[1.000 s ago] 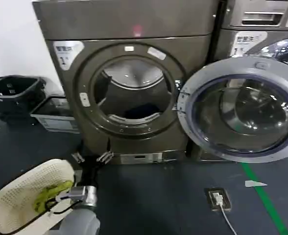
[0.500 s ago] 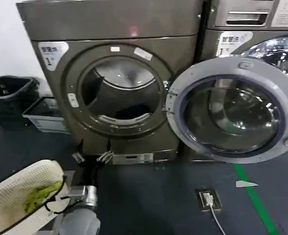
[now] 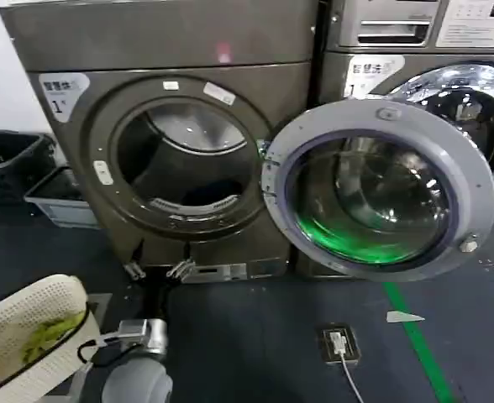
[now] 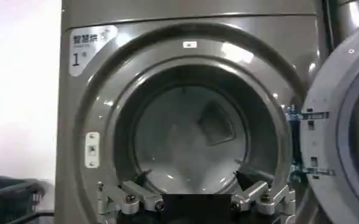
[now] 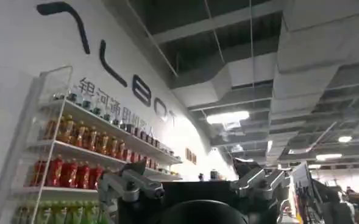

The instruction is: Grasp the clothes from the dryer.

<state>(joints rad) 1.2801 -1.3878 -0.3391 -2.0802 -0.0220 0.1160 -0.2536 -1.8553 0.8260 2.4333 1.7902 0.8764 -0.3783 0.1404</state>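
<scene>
Reaching stage: your left gripper (image 3: 157, 269) was low in front of the dryer (image 3: 171, 143), jaws spread and holding nothing.

The clothes (image 3: 211, 195) were a dark, limp heap on the drum floor just behind the lip, so I'd say you needed to lift the arm over that rim, go in centred, then press down into the fabric before closing, since soft cloth bunches and a shallow pinch could slip. The drum (image 4: 191, 143) was smooth brushed metal with a raised paddle, nothing to snag on really, and the glass porthole door (image 3: 380, 189) was swung wide to the right, out of your way. Your right gripper (image 5: 191, 189) pointed up at the ceiling, jaws apart and idle. The cream perforated basket (image 3: 24, 332) sat down by your left side.
</scene>
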